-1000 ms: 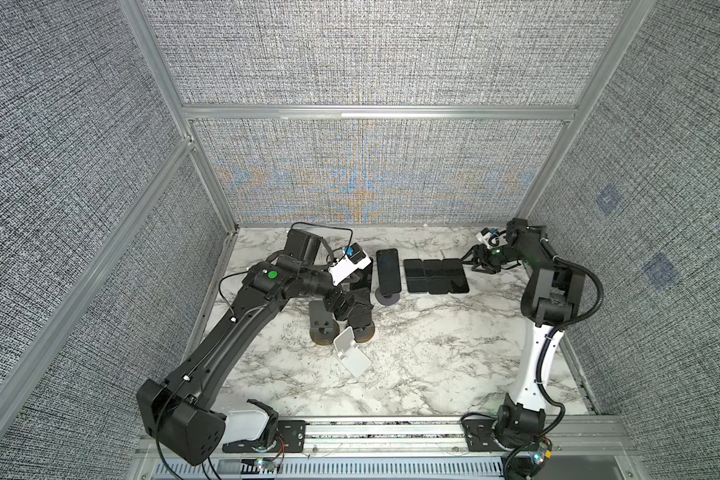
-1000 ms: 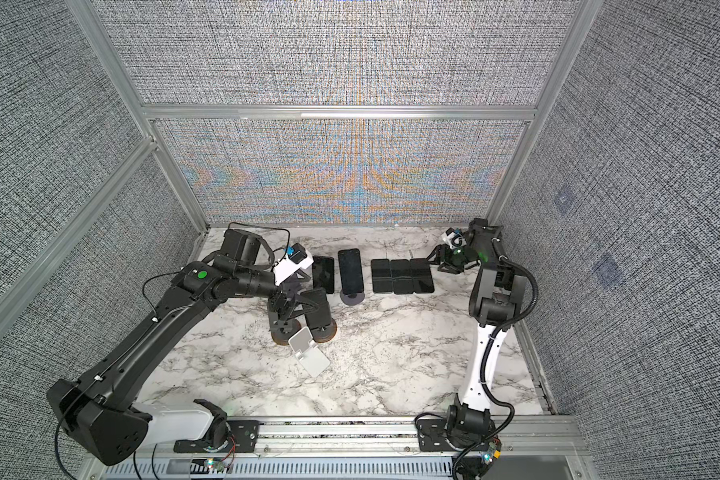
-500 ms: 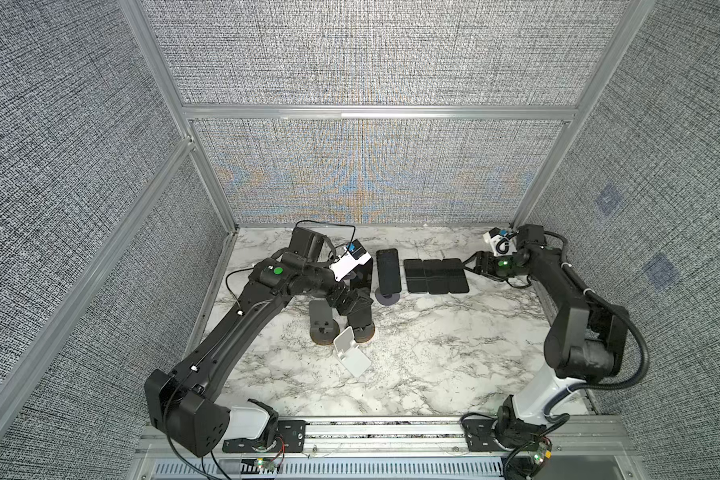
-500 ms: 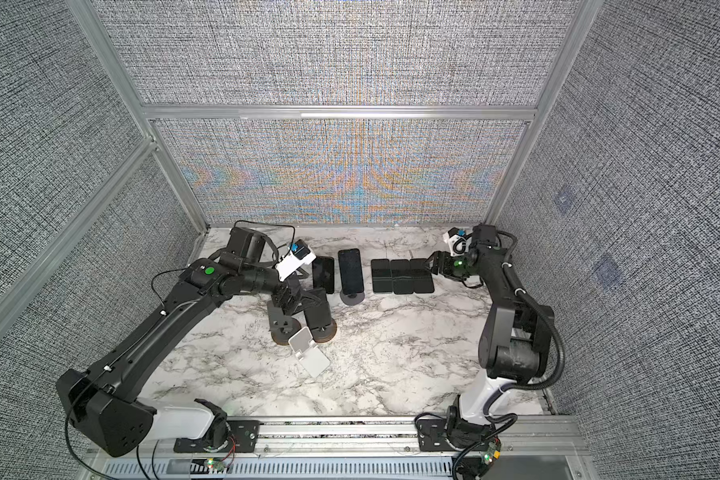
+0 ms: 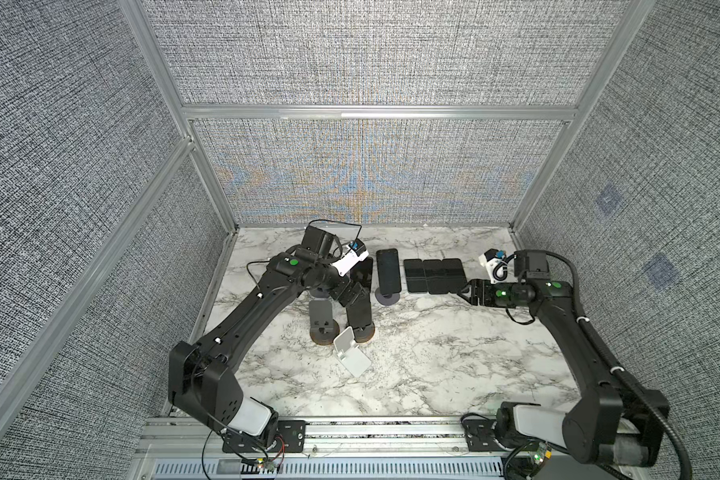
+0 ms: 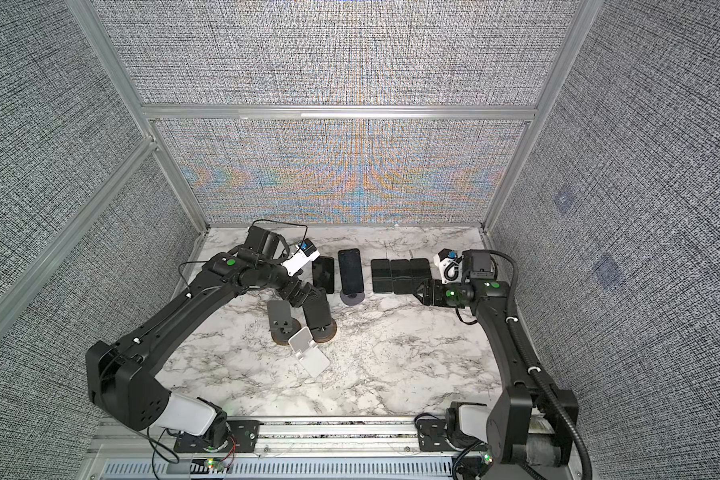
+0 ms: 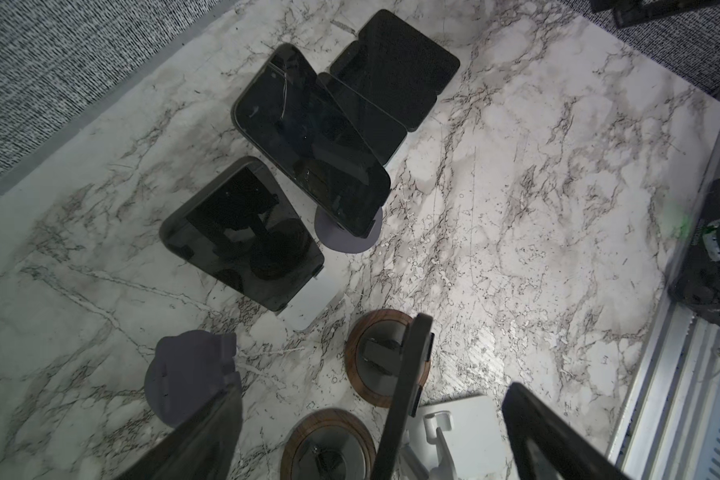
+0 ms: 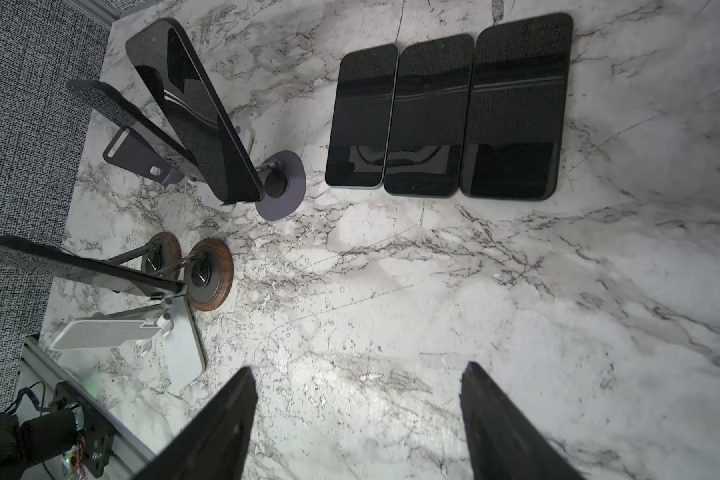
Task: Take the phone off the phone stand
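The phone (image 7: 409, 374) stands between the left claw's (image 7: 375, 390) spread fingers.

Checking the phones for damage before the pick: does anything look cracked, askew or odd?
The phone on the purple stand shows a thin pale line across its screen in the left wrist view. It may be a crack or a reflected cable; I cannot tell. Nothing looks tipped or spilled.

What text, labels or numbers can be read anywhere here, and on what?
None readable.
The three flat phones and the phone propped on the grey stand: dark, blank screens.
Faint marks on the black mount by the rail: too blurred to read.
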Motion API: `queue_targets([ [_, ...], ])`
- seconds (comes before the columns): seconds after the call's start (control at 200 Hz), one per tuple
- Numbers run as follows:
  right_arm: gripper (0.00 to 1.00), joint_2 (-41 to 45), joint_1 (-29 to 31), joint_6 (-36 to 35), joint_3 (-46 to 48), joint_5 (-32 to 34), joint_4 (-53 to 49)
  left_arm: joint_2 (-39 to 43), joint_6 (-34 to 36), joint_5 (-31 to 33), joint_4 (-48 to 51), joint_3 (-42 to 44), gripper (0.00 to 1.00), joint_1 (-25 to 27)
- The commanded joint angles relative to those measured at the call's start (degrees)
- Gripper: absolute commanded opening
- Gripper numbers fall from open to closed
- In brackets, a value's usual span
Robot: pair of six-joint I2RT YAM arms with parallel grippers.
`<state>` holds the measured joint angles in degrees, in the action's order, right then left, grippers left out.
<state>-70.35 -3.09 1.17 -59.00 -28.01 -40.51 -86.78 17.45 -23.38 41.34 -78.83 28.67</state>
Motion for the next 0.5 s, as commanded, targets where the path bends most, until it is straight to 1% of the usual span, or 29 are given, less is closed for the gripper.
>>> queue_targets([
  [0.0,0.73,1.0,0.0,0.3,0.3,1.5,-2.8,-1.9,0.7,-2.9,1.3,-1.6,0.97,-0.1],
  [0.165,0.73,-0.8,0.1,0.8,-0.8,0.9,-1.6,-5.0,1.7,-5.2,5.0,-3.5,0.91,-0.2],
  [0.335,0.73,-3.9,0.5,0.6,-2.0,0.5,-0.5,-6.1,1.8,-5.3,6.6,-4.3,0.85,-0.2],
  [0.415,0.72,-5.3,0.9,0.3,-2.8,0.7,-0.5,-6.4,1.8,-6.4,7.0,-4.5,0.79,-0.2],
  [0.49,0.72,-6.1,1.4,0.3,-3.5,0.7,-0.5,-6.7,2.1,-6.9,8.2,-5.0,0.71,-0.2],
])
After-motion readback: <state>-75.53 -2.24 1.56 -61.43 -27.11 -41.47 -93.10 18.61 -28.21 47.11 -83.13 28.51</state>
